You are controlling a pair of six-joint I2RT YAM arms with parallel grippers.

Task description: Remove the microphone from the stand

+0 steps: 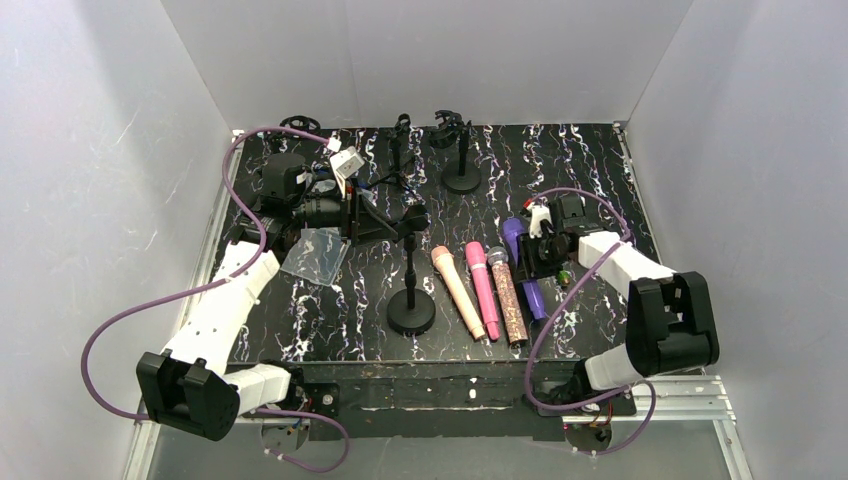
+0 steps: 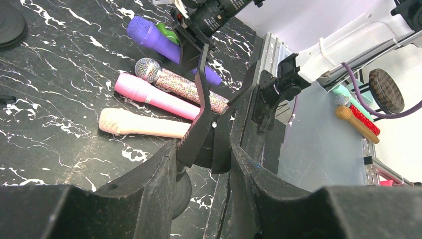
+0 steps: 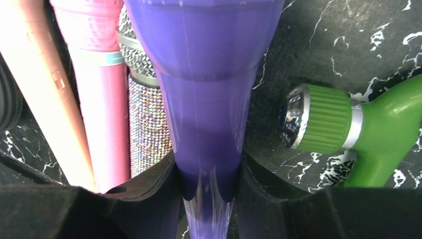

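Observation:
A black microphone stand (image 1: 410, 270) stands on its round base (image 1: 411, 312) at the table's middle, and its clip (image 2: 204, 124) holds no microphone. My left gripper (image 1: 398, 218) is shut on that clip, one finger on each side (image 2: 204, 149). My right gripper (image 1: 532, 255) is shut on the handle of a purple microphone (image 1: 514, 233), which lies low beside a row of other microphones. In the right wrist view the purple handle (image 3: 209, 74) fills the gap between my fingers (image 3: 209, 174). I cannot tell whether it rests on the table.
Peach (image 1: 458, 292), pink (image 1: 482, 290) and glitter (image 1: 508, 300) microphones lie side by side left of the purple one. A green object (image 3: 323, 119) lies to its right. Two more stands (image 1: 461, 160) (image 1: 400, 140) stand at the back. A clear bag (image 1: 315, 253) lies at the left.

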